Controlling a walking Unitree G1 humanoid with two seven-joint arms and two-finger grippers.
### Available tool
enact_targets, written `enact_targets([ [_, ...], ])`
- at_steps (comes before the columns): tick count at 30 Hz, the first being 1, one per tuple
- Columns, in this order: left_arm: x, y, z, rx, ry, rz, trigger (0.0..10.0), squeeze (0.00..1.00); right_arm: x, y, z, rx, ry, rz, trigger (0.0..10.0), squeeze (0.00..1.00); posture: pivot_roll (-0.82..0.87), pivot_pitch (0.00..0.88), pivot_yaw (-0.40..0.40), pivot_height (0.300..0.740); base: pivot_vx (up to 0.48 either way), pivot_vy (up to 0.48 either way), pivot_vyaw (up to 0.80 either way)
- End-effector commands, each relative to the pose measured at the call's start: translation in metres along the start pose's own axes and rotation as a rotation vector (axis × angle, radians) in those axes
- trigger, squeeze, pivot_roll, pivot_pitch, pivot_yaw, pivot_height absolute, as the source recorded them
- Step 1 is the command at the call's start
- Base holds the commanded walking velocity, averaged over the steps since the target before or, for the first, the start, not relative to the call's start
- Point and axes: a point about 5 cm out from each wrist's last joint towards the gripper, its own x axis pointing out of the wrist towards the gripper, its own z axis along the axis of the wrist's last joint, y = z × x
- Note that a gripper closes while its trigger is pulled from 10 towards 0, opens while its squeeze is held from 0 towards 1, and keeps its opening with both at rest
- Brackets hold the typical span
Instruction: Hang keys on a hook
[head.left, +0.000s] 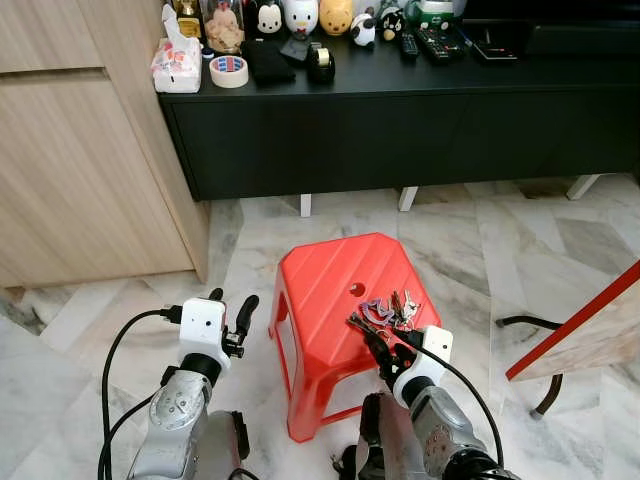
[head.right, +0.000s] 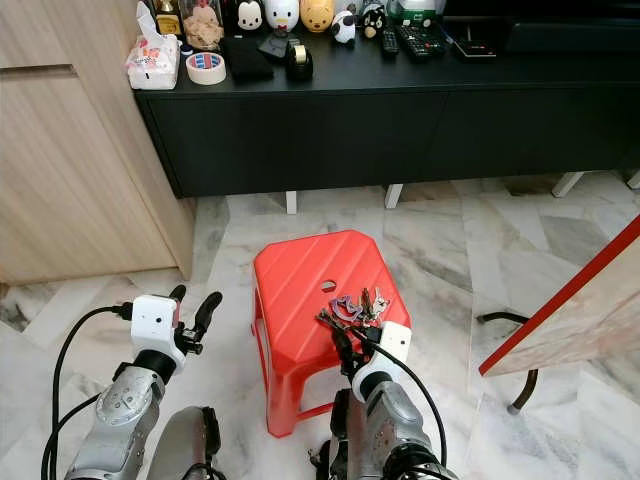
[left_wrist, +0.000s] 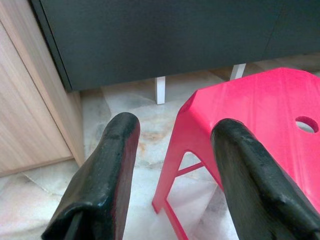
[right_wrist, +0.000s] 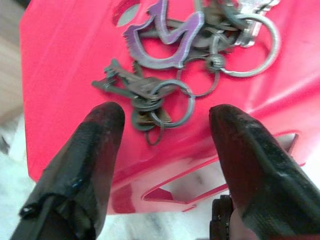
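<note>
One long black cabinet (head.left: 400, 130) runs along the back of the scene, well behind the red stool (head.left: 330, 300), which serves here as the landmark. A pale wooden cupboard (head.left: 80, 170) stands behind the stool and off to the robot's left, next to the cabinet's end. On the cabinet top, far behind the stool, sit a tissue pack (head.left: 177, 62), a roll of tape (head.left: 229, 71), a few small toy figures (head.left: 300, 15) and some remote controls (head.left: 432, 42). A wooden board with a red edge (head.left: 585, 325) leans to the right of the stool. The stool itself stands on the marble floor (head.left: 480, 250), with a small round hole in its seat.

The left gripper (head.left: 231, 300) hangs in the air just left of the stool, apart from it, its two fingers spread wide with nothing between them. The right gripper (right_wrist: 165, 117) is at the stool's near right corner, its fingers parted and holding nothing, the tips reaching over the seat edge towards the keys.

The keys (right_wrist: 195, 50) lie in a loose bunch on the seat, near that right front corner, just short of the hole. The bunch includes a purple tag (right_wrist: 165, 37) and several metal rings (right_wrist: 257, 45).
</note>
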Motion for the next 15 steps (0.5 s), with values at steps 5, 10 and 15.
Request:
enact_targets([
  [5, -0.0027, 0.0015, -0.0041, -0.017, 0.024, 0.012, 10.0, 0.0, 0.0002, 0.0008, 0.0004, -0.049, -0.002, -0.007, 10.0, 0.0, 0.08, 0.186, -0.086, 0.579, 0.0, 0.0, 0.19],
  [10, -0.0019, 0.0016, -0.0046, -0.027, 0.023, 0.017, 10.0, 0.0, -0.0031, -0.0031, -0.0033, -0.045, -0.009, -0.017, 10.0, 0.0, 0.07, 0.184, -0.085, 0.579, 0.0, 0.0, 0.64],
  [15, -0.0004, 0.0025, -0.0036, -0.032, 0.016, 0.021, 10.0, 0.0, -0.0041, -0.005, -0.0024, -0.05, -0.024, -0.022, 10.0, 0.0, 0.07, 0.186, -0.083, 0.579, 0.098, 0.0, 0.0],
])
